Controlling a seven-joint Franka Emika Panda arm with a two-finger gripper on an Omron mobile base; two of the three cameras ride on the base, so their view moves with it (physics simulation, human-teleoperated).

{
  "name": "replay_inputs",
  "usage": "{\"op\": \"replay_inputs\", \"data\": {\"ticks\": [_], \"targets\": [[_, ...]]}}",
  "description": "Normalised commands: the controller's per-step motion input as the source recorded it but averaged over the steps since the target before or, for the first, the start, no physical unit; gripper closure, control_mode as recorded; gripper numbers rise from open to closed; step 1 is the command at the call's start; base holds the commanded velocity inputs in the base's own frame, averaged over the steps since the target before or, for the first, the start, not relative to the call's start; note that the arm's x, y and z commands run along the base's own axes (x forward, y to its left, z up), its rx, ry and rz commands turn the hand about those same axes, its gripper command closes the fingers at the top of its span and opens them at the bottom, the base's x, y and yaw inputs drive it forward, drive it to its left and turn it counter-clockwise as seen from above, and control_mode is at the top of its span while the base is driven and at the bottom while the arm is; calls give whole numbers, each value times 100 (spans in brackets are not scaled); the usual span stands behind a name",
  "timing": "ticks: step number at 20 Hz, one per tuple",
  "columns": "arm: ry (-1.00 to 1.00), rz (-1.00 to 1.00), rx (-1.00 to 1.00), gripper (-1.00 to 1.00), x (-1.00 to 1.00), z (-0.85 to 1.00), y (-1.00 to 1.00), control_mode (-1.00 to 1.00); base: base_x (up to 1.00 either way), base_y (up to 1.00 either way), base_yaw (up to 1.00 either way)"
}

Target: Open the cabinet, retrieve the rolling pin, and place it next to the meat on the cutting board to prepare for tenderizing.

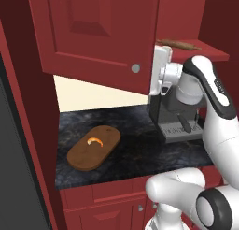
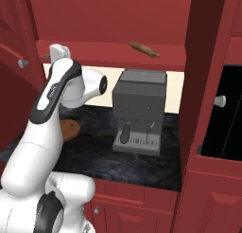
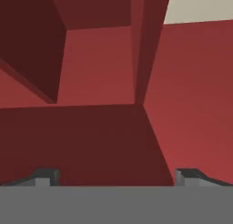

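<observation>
Kitchen, red cabinet (image 1: 88,32), coffee machine (image 2: 139,109) (countertop)

Arm (image 1: 207,84) raised, elbow bent; tool (image 3: 116,175) wide open, empty.

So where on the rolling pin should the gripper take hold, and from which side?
Probably the thick middle barrel of the rolling pin, approached from the open front of the cabinet. It lies flat on the shelf, angled, with narrow handles at both ends, so the middle balances best. The gripper is open and empty; its fingers should straddle the barrel across its long axis.
</observation>
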Motion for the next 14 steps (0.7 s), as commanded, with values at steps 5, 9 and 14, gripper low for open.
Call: {"op": "replay_inputs", "data": {"ticks": [5,9,14], "targets": [[-2,22,0,-100,-45,0,46,-100,0,0,0],[-9,22,0,-100,-81,0,47,-100,0,0,0],[-11,13,0,-100,-85,0,67,-100,0,0,0]]}}
